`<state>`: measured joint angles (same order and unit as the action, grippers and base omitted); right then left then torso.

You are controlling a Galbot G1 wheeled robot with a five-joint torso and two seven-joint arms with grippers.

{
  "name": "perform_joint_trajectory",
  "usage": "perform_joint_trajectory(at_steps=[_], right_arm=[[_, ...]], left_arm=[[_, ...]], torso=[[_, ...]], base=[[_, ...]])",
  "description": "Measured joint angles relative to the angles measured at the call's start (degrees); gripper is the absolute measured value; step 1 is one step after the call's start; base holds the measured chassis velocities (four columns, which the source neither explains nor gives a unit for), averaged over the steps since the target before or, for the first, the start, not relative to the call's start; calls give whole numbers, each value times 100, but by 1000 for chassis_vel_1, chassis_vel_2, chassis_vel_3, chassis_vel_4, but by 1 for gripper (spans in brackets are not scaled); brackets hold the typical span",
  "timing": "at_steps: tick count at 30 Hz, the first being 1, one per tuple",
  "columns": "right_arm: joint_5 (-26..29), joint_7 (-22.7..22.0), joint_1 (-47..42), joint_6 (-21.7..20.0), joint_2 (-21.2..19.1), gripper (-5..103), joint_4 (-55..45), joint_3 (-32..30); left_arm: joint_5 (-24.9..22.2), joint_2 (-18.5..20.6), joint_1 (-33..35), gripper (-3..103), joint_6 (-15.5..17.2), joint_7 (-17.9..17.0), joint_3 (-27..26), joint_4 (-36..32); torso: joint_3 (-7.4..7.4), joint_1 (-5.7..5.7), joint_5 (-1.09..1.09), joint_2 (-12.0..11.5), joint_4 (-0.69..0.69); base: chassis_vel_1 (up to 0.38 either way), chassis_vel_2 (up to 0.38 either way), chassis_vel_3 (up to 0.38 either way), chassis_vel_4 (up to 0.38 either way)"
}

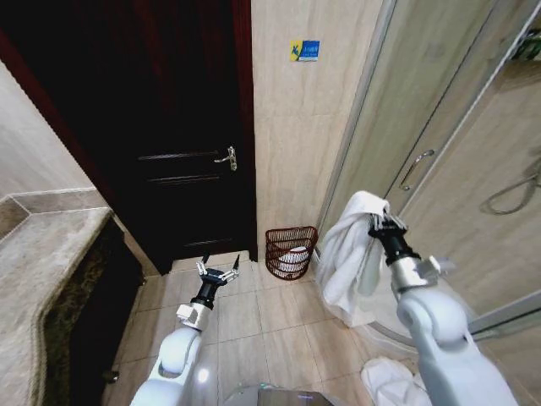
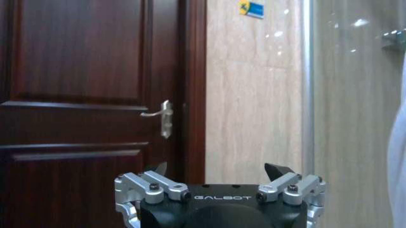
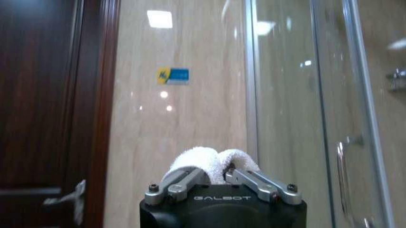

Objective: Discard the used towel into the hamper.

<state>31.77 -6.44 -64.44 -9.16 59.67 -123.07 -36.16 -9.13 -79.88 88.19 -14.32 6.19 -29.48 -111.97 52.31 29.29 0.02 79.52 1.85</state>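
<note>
Two arms reach forward over the tiled floor point(image 1: 254, 326). Nearest, the right claw point(image 1: 382, 224) is clamped on a bunched fold of the white towel point(image 1: 351, 262), which hangs free from it above the floor (the right wrist view shows cloth pinched between both fingers point(image 3: 254, 179)). The left claw point(image 1: 217, 272) is held low and spread wide, holding nothing. Farther off, the hamper point(image 1: 290, 251) stands on the floor against the tiled wall point(image 1: 292, 127), between the dark door point(image 1: 169, 127) and the glass shower door point(image 1: 423, 144), apart from the towel. Step in hand, by judgement: carrying. The next move calls for bringing the towel over the hamper's open rim before release.
</note>
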Motion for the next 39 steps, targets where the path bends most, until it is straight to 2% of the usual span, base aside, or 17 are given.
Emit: perform_joint_trajectory(at_steps=[3, 4, 6, 7, 9, 12, 18, 21, 22, 26, 27, 29, 30, 33, 34, 36, 39], right_arm=[[315, 139, 760, 9, -449, 7, 412, 125], [315, 139, 760, 9, -449, 7, 412, 125], [644, 130, 1524, -4, -808, 7, 609, 325], [644, 130, 1524, -4, -808, 7, 609, 325], [1051, -21, 2337, -119, -1143, 7, 668, 488], [1378, -150, 2905, -280, -1423, 7, 694, 582], [1889, -243, 3819, -513, -1891, 7, 810, 706], [2170, -327, 4771, -629, -2103, 7, 956, 1013], [2170, -327, 4771, -629, -2103, 7, 956, 1013], [2393, -363, 6273, -718, -2219, 7, 1642, 1941], [2393, -363, 6273, -718, -2219, 7, 1642, 1941], [2419, -302, 7219, -724, -2196, 7, 2206, 2609], [2419, -302, 7219, -724, -2196, 7, 2206, 2609], [2434, -285, 8319, -701, -1982, 7, 2930, 3380], [2434, -285, 8319, -701, -1982, 7, 2930, 3380], [2444, -294, 8863, -703, -1721, 7, 3398, 3769], [2433, -339, 9260, -703, -1446, 7, 3803, 4029]], left_arm=[[131, -155, 241, 100, 5, -70, -35, -124], [131, -155, 241, 100, 5, -70, -35, -124], [208, -266, 407, 100, -172, -180, -44, -144], [208, -266, 407, 100, -172, -180, -44, -144], [287, -331, 506, 100, -342, -295, -55, -144], [345, -379, 568, 100, -419, -329, -59, -161], [350, -455, 485, 100, -327, -360, -5, -187], [365, -510, 365, 100, -179, -374, 13, -232], [365, -510, 365, 100, -179, -374, 13, -232], [434, -513, 402, 100, -149, -375, 14, -272], [434, -513, 402, 100, -149, -375, 14, -272], [437, -504, 424, 100, -172, -381, -8, -268], [437, -504, 424, 100, -172, -381, -8, -268], [438, -487, 469, 100, -223, -398, -45, -266], [438, -487, 469, 100, -223, -398, -45, -266], [434, -471, 502, 100, -240, -422, -65, -299], [424, -470, 510, 100, -242, -442, -80, -335]], torso=[[0, 0, 0, 0, 0], [0, 0, 0, 0, 0], [0, 0, 1, 0, 0], [0, 0, 1, 0, 0], [0, 0, -3, 0, 0], [0, 0, -4, 0, 1], [0, 0, 1, 0, -2], [-1, 0, -1, 0, -3], [-1, 0, -1, 0, -3], [-1, -1, -2, 0, 0], [-1, -1, -2, 0, 0], [0, 0, 0, 0, -1], [0, 0, 0, 0, -1], [-1, -1, -5, 0, -1], [-1, -1, -5, 0, -1], [0, 0, 2, 0, -1], [-1, 0, -4, 0, -1]], base=[[0, 0, 0, 0], [0, 0, 0, 0], [0, 0, 0, 0], [0, 0, 0, 0], [0, 0, 0, 0], [0, 0, 0, 0], [0, 0, 0, 0], [0, 0, 0, 0], [0, 0, 0, 0], [0, 0, 0, 0], [0, 0, 0, 0], [0, 0, 0, 0], [0, 0, 0, 0], [0, 0, 0, 0], [0, 0, 0, 0], [0, 0, 0, 0], [0, 0, 0, 0]])
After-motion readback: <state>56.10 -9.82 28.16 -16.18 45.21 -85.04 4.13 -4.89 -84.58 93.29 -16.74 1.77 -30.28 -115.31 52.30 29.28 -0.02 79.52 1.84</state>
